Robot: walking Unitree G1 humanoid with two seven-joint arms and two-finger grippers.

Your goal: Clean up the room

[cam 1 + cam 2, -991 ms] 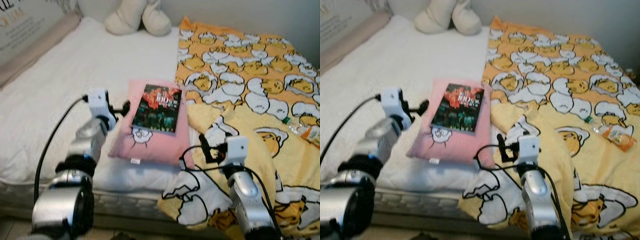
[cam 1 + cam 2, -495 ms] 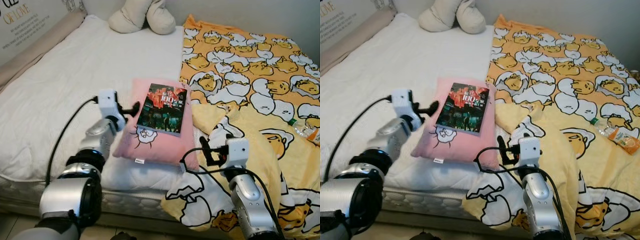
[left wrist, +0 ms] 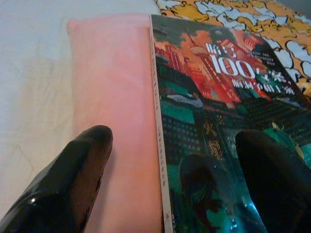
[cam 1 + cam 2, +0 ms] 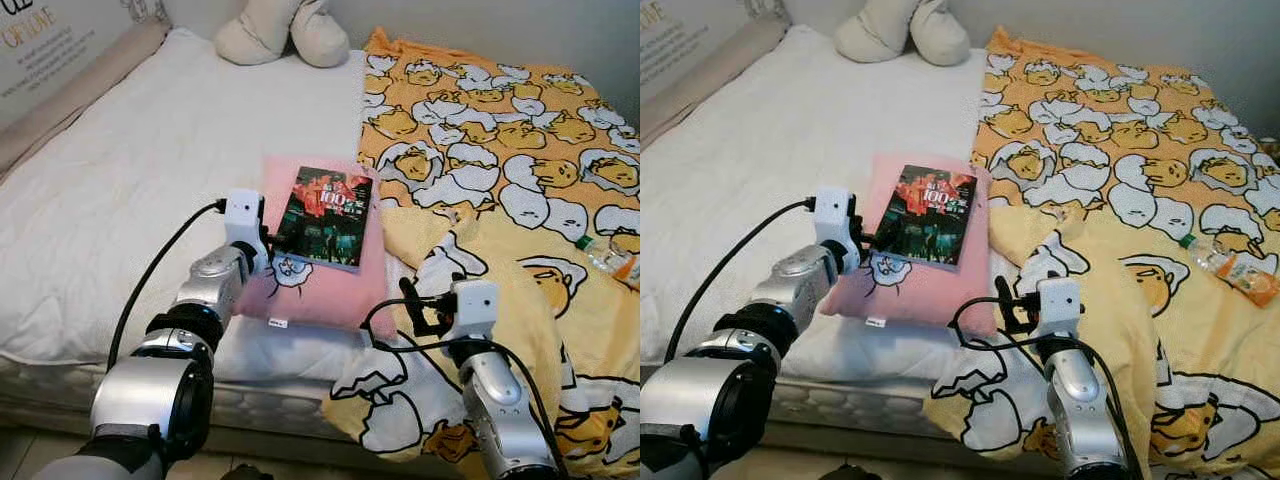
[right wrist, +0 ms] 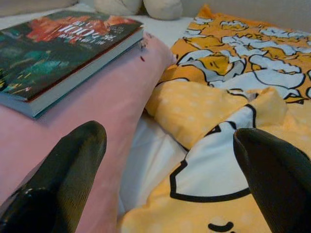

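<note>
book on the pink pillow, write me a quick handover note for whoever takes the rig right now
Left gripper: jaws open, straddling the near left edge of the dark paperback book with the red and green cover; nothing gripped yet.
Right gripper: jaws open and empty, over the yellow duck-print blanket beside the pillow.
The book lies flat on the pink pillow on the white bed. A plastic bottle with an orange label lies on the blanket.
Done: nothing put away. Left: grasp the book, clear the bottle.

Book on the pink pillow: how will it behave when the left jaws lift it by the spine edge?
The glossy-covered paperback book looks fairly thick, so probably not very light, and may flex or fan open. Its shiny cover could slip. The soft pink pillow under it will likely sink, hindering the open left gripper.
</note>
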